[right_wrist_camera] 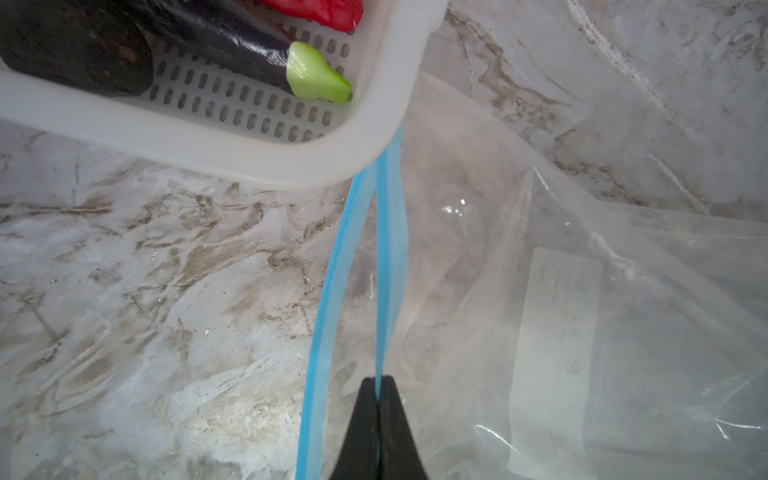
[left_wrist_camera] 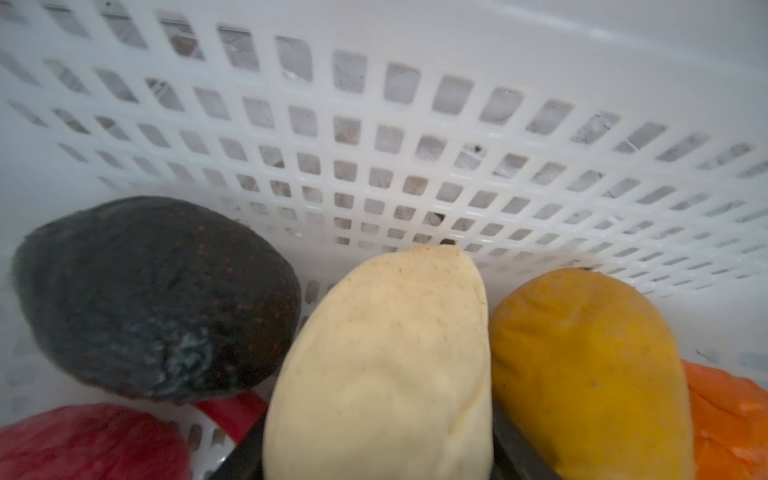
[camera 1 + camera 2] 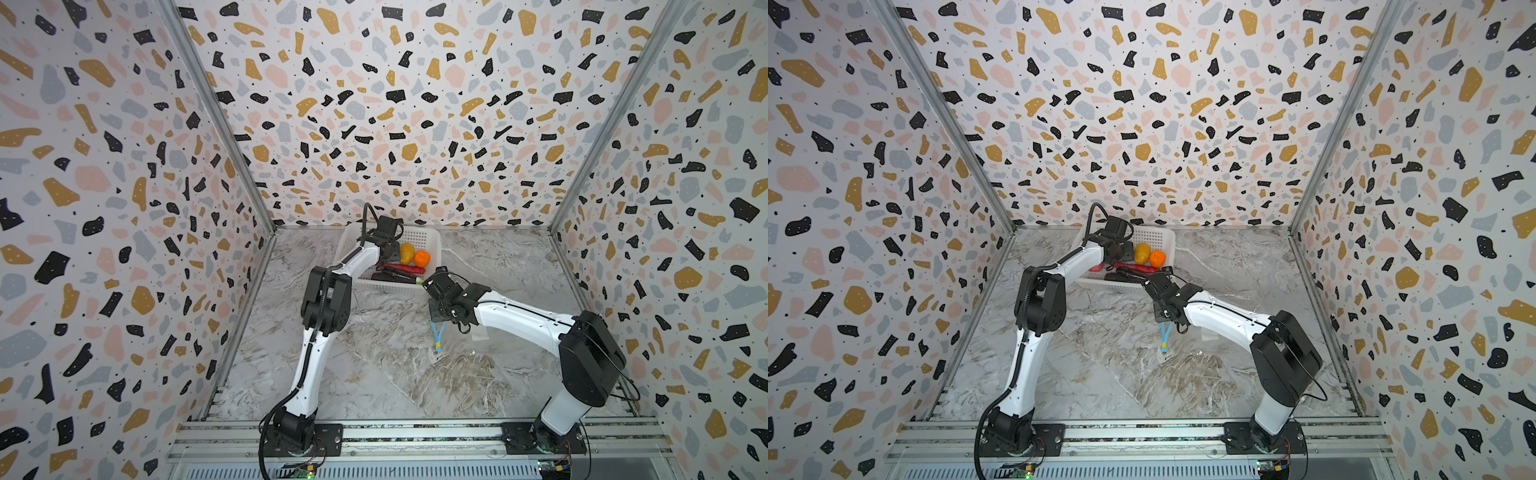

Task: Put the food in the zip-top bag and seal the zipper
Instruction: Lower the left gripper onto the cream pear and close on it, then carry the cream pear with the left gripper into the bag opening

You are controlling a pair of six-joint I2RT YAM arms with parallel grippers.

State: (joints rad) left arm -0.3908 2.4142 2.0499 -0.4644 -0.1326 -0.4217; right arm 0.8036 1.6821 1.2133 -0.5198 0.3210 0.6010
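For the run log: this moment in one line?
left end effector: grips cream lump in white basket | right end effector: shut on zipper | zip-top bag: unsealed

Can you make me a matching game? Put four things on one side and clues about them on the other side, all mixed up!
Things:
1. cream lump
2. eggplant
3. zipper
4. chili

Clues:
A. pinched in the shut right pincer
B. long and red, lying in the basket
C. between the fingers of the left pincer
D. dark, with a green cap

Pairs: 1-C, 2-D, 3-A, 4-B
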